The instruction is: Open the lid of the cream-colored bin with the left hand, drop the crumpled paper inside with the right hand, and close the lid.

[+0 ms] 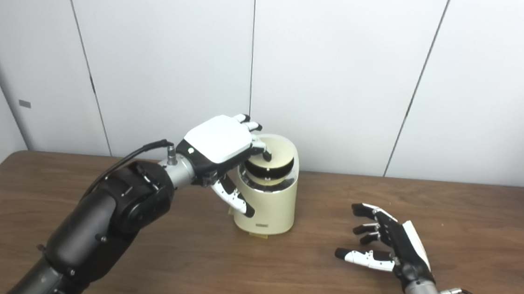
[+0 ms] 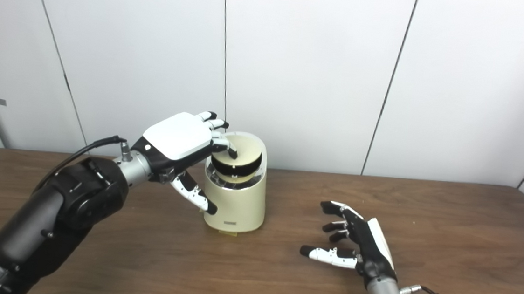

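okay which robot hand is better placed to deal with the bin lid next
Left. The left robot hand is already over the cream bin, fingertips on its tilted lid. The right robot hand rests open, apart from it.

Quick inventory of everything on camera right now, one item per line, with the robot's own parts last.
bin: one, cream, on the table left of centre, near the wall.
lid: one, cream disc with dark edge, tilted in the bin's top opening.
table: one, dark brown wood.
wall: white panels behind the table.
crumpled paper: none visible.
left hand: one, white and black, fingertips on the lid.
right hand: one, white and black, open and empty, low over the table right of the bin.
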